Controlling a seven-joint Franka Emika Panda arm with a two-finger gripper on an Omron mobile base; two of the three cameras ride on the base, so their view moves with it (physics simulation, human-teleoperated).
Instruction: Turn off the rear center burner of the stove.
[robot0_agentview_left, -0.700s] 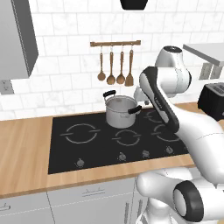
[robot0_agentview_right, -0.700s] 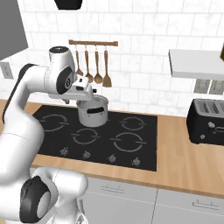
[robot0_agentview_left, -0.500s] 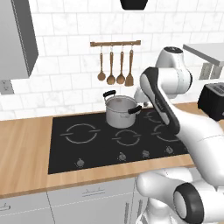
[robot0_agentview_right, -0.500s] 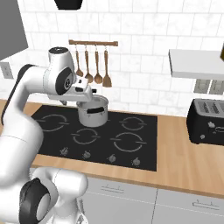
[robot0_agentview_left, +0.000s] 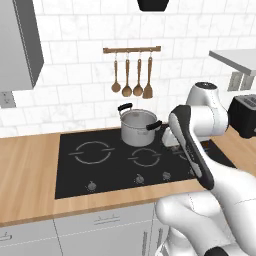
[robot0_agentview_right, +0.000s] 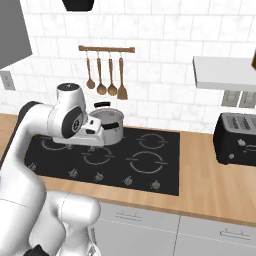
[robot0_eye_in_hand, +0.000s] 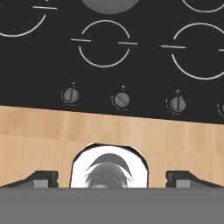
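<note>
Black stove (robot0_eye_in_hand: 144, 74), top burners cropped

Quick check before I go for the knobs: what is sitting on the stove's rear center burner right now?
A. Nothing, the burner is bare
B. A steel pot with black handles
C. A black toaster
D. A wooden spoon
B. A steel pot with black handles stands at the back middle of the stove, below the hanging utensils; the toaster is on the counter to the stove's right.
</note>
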